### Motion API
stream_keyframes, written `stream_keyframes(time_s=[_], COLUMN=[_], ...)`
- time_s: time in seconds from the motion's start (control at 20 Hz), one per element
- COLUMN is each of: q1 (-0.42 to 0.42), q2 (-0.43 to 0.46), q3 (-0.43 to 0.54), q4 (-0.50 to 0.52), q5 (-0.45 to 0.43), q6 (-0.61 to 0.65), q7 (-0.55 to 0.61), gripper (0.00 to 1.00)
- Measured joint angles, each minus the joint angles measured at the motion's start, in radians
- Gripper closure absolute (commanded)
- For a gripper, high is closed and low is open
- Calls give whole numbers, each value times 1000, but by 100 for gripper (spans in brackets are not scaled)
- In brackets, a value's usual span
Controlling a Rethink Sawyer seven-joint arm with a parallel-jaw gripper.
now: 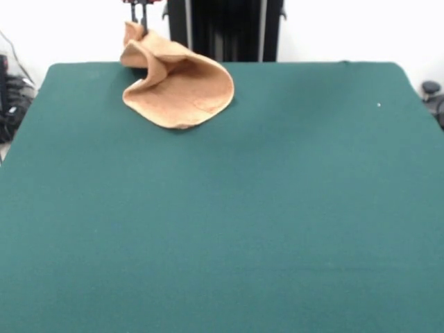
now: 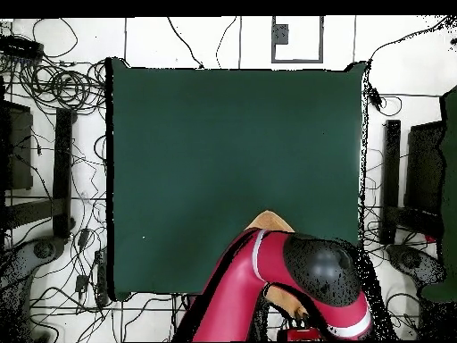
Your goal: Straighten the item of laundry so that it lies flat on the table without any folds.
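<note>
The orange-tan towel [image 1: 184, 90] is at the table's far edge, left of centre in the front view, near the pedestal. One corner is lifted and the cloth curls down from it in a rounded fold, with its lower part resting on the green table [image 1: 243, 222]. My gripper [image 1: 139, 19] shows at the top edge, shut on the towel's raised corner. In the overhead view my red and black arm [image 2: 268, 277] covers most of the towel; only a small tan tip [image 2: 270, 220] and a patch lower down show beside it on the table [image 2: 232, 143].
The black pedestal [image 1: 225, 28] stands just behind the table's far edge. Cables and gear [image 1: 10, 97] lie off the left side, and cables [image 2: 62, 89] and stands surround the table in the overhead view. A small white speck [image 1: 379, 105] lies at the far right.
</note>
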Motion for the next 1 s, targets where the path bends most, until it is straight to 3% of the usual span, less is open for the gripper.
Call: stream_keyframes(time_s=[1.0], q1=[2], q2=[50], q3=[-42], q4=[3], q5=[34], q6=[62], q7=[0], gripper=[100])
